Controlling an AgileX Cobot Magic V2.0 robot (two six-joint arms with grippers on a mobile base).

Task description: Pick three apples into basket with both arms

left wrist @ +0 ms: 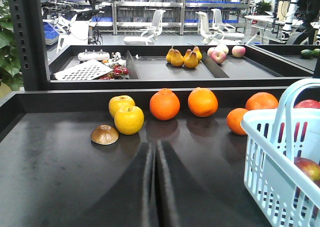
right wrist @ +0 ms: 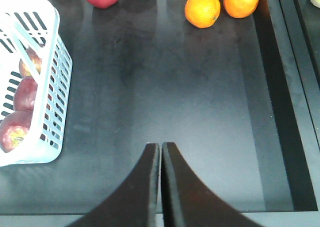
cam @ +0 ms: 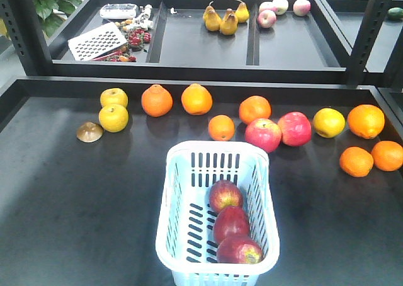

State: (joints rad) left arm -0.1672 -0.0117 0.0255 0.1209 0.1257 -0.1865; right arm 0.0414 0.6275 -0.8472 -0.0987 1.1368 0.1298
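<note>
Apples, three dark red ones, lie in a row inside the basket, which sits to the right of the left gripper and to the left of the right gripper. Both grippers have their fingers pressed together, holding nothing, over bare dark tabletop. Beyond them, oranges, yellow fruit and two pink-red apples line the table's far side.

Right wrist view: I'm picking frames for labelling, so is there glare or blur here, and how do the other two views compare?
Right wrist view: broad soft sheen on the dark table, shut right gripper slightly soft up close, basket sharp. Left wrist view: left gripper blurred, oranges sharp with faint reflections. Front view: even light, pale sheen at the left, small highlights on the apples.
</note>
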